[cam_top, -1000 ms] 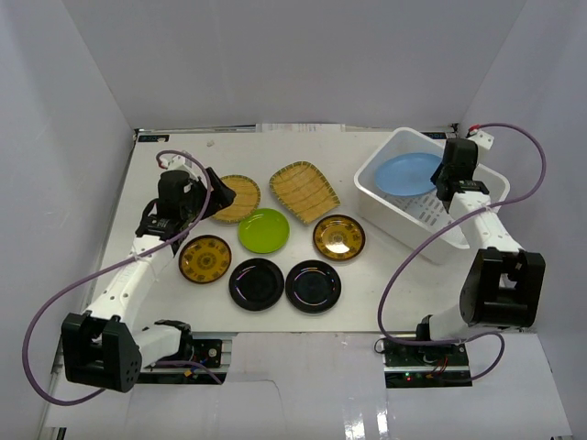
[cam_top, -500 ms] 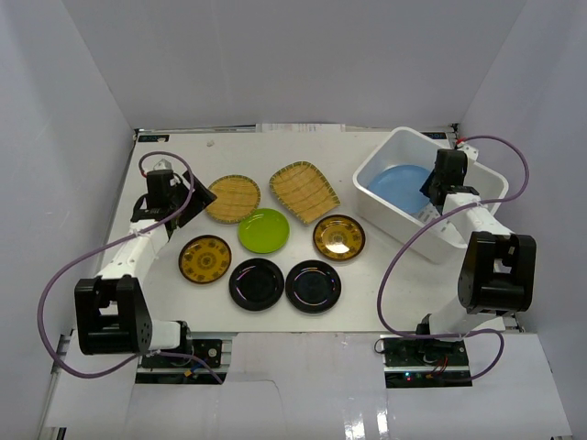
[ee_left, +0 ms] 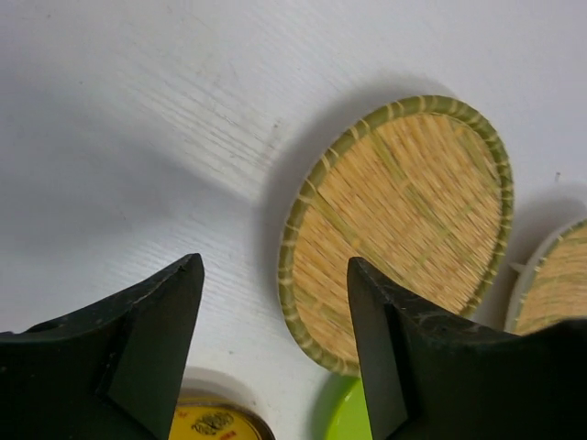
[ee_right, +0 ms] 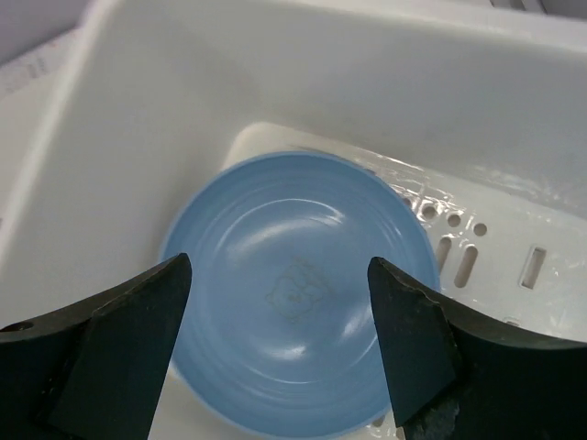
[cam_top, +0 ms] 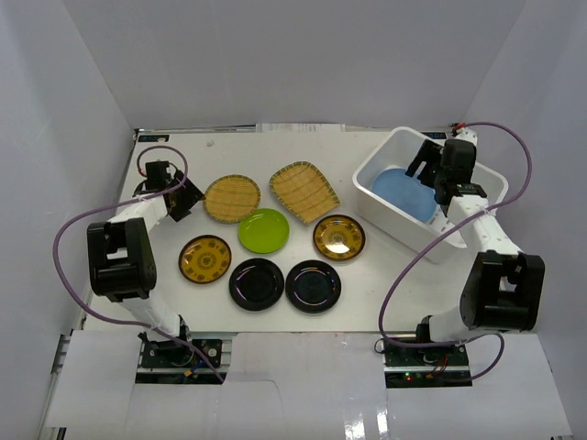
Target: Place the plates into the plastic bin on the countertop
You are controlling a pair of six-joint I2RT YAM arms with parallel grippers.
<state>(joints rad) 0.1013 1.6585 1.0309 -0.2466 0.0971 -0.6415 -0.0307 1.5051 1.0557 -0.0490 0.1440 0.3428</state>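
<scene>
The light blue plate [cam_top: 404, 192] [ee_right: 298, 293] lies inside the white plastic bin [cam_top: 394, 151] [ee_right: 275, 73] at the back right. My right gripper [cam_top: 420, 165] [ee_right: 280, 264] hangs open above it, holding nothing. On the countertop [cam_top: 367, 293] rest a round woven plate [cam_top: 232, 198] [ee_left: 404, 220], a squarish woven plate [cam_top: 304, 192], a lime green plate [cam_top: 263, 230], two gold plates [cam_top: 204, 258] [cam_top: 338, 237] and two black plates [cam_top: 257, 283] [cam_top: 313, 286]. My left gripper [cam_top: 188, 197] [ee_left: 275, 264] is open at the round woven plate's left rim, which shows between its fingers.
Pale grey walls [cam_top: 73, 110] enclose the countertop on three sides. Purple cables [cam_top: 64, 238] loop beside both arms. The bin's floor [ee_right: 477, 257] is slotted beside the blue plate. The arm bases [cam_top: 165, 353] sit at the near edge.
My right gripper opened and let go of the blue plate, which now lies in the bin. My left arm swung down and left to the round woven plate's rim, its jaws narrowing a little.
</scene>
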